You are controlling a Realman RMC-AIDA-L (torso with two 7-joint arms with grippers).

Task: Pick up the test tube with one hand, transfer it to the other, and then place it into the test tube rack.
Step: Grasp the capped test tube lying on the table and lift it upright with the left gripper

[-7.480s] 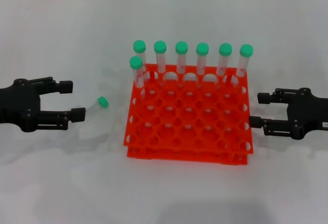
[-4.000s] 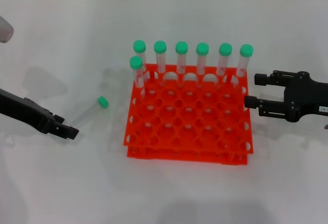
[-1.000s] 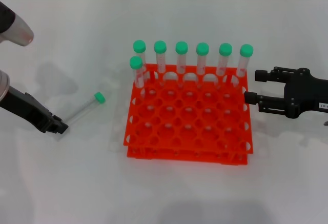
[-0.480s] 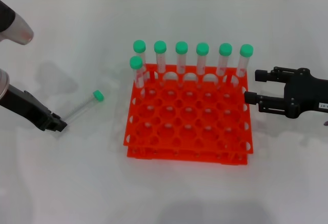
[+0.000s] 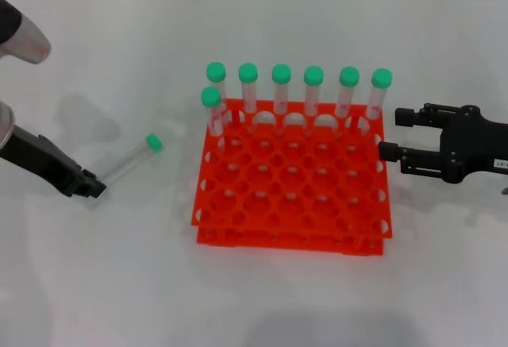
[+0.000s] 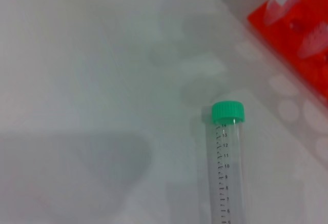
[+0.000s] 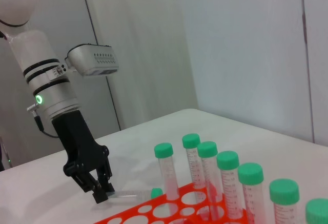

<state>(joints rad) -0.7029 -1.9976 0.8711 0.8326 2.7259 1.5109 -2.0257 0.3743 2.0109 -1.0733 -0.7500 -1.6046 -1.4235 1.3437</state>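
By the rack [image 5: 290,188], slim clear tube [image 5: 130,162]

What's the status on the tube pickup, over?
Left gripper shut on the test tube, tube end just off table. Right gripper open, waiting beside the test tube rack. Nothing in the way.

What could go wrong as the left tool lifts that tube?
1. The left tool pinches the test tube only at its bottom tip; the long capped end hangs out and could pivot or slip free.
2. The tube is clear, smooth plastic, so a weak pinch may let it roll onto the table.
3. The right tool waits open right beside the orange rack and its standing tubes; moving to the handover could knock them.
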